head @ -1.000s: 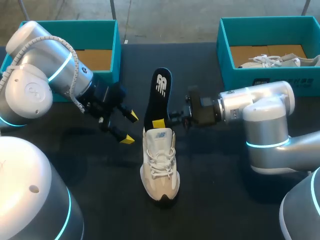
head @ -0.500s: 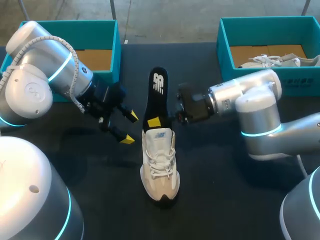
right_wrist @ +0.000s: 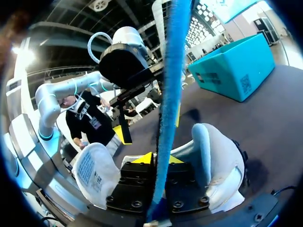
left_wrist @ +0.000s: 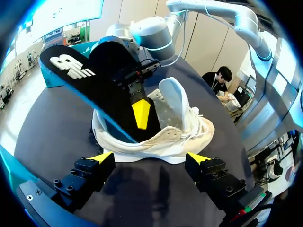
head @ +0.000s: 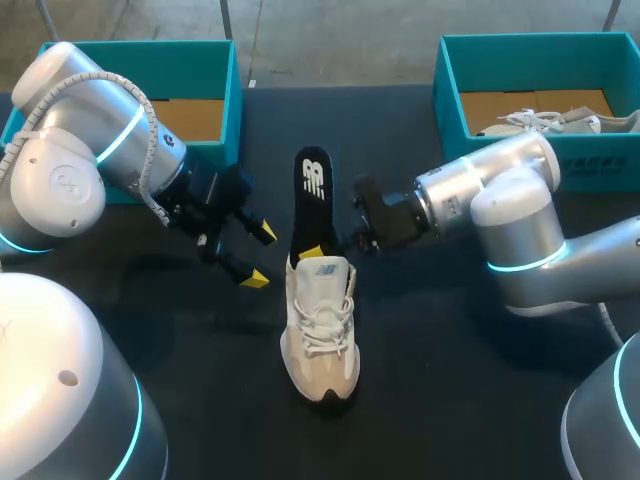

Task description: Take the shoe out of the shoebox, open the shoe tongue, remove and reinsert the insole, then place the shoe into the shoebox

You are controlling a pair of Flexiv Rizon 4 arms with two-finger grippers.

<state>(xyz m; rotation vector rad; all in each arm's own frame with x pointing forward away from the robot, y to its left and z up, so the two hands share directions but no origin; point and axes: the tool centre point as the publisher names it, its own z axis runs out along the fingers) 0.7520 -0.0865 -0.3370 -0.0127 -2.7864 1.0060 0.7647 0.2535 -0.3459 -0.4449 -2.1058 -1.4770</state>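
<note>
Evidently the right fingers (head: 313, 250) clamped the insole (head: 311, 195) steeply, probably to feed it into the shoe (head: 320, 320); the left fingers (head: 267, 233) stood apart beside it.

Cream lace-up shoe (head: 320, 330) upright mid-table, black insole (head: 311, 195) half in its opening, logo end raised.

The dark table (head: 430, 395) bears a white shoe (head: 320, 330) at its middle, a left box (head: 232, 110) and a right box (head: 470, 155), both teal, at its far corners

White logo (head: 314, 178) on insole (head: 307, 218); shoebox (head: 602, 152) print illegible
</note>
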